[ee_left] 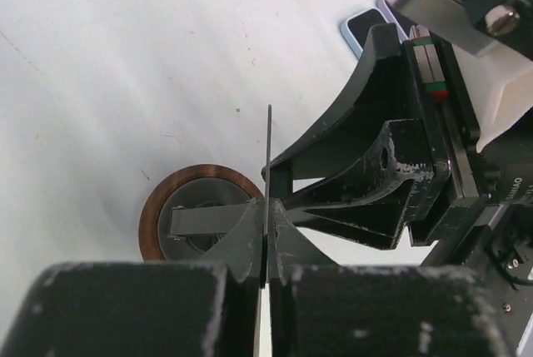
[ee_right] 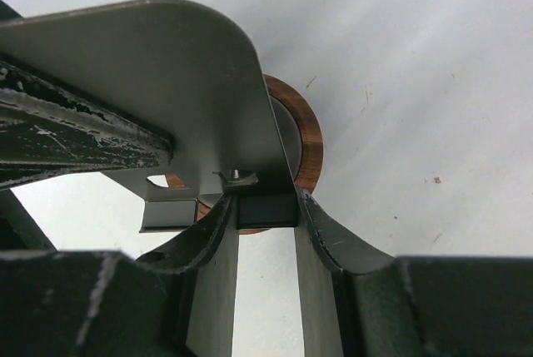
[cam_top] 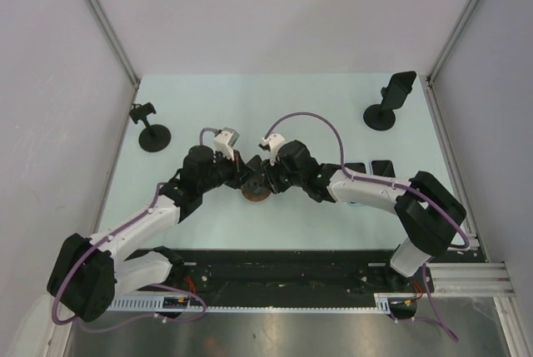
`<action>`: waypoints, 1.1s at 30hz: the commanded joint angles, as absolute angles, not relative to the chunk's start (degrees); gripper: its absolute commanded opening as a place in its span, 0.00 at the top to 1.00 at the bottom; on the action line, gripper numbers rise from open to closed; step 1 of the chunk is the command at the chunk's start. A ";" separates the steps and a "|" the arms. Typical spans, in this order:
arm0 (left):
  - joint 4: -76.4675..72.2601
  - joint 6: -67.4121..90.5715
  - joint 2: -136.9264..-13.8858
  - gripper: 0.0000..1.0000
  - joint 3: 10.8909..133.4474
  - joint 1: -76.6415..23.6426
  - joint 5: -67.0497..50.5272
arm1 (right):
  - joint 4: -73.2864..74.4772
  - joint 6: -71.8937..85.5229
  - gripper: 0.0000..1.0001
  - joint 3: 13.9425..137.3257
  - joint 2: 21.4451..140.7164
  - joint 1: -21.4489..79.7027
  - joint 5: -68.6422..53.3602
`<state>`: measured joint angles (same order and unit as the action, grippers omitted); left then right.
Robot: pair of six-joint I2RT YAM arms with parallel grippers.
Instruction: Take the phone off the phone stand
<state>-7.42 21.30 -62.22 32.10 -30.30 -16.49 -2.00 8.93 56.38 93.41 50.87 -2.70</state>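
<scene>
The phone stand has a round wooden base [cam_top: 254,193] and a thin grey metal plate [ee_right: 166,66]. No phone shows on it. My left gripper [cam_top: 243,180] is shut on the plate, which shows edge-on between its fingertips in the left wrist view [ee_left: 268,149]. My right gripper [cam_top: 266,180] is shut on a dark block [ee_right: 266,210] at the plate's foot, just above the base [ee_right: 306,136]. Two dark phones [cam_top: 368,169] lie flat on the table beside my right arm. One phone with a light blue rim shows in the left wrist view [ee_left: 365,24].
A black stand with a clamp head [cam_top: 151,131] stands at the far left. Another black stand [cam_top: 388,101] stands at the far right. Grey walls enclose the pale green table [cam_top: 283,99]. A black rail [cam_top: 291,270] runs along the near edge.
</scene>
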 commanded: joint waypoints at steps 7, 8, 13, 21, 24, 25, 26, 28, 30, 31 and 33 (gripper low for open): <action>-3.78 7.65 -65.38 0.99 45.59 -23.14 -14.23 | -5.45 8.00 0.48 52.39 83.15 50.01 2.54; -3.78 7.04 -67.39 1.00 46.66 -21.55 -16.24 | -5.45 7.91 0.42 51.86 81.32 49.84 3.16; -3.60 3.60 -75.31 1.00 52.89 -9.62 -21.70 | -5.10 7.47 0.25 46.51 74.81 49.40 6.23; -3.60 -2.36 -88.84 1.00 63.01 2.00 -29.17 | -3.34 7.12 0.11 38.85 63.64 47.46 8.17; -3.60 -3.42 -94.47 0.99 66.96 4.65 -31.90 | -2.20 7.12 0.11 37.09 60.83 46.50 8.00; -3.69 -3.51 -95.70 1.00 68.63 5.53 -32.34 | -1.68 7.03 0.11 36.83 60.04 46.23 7.91; -3.78 -3.52 -97.98 1.00 69.25 5.97 -32.43 | -1.50 7.03 0.11 36.57 59.59 46.23 7.82; -3.95 -3.60 -99.92 1.00 71.09 6.68 -32.52 | -1.23 7.03 0.11 35.86 59.06 45.79 7.39; -4.22 -3.69 -102.30 1.00 72.06 7.03 -32.35 | -1.14 7.12 0.11 35.42 58.71 45.62 7.29; -4.39 -3.69 -103.00 1.00 72.68 7.03 -32.17 | -1.14 7.03 0.11 35.33 58.54 45.35 7.21; -4.66 -3.87 -104.75 0.99 73.21 7.03 -31.99 | -1.23 6.86 0.11 35.16 58.71 45.18 7.03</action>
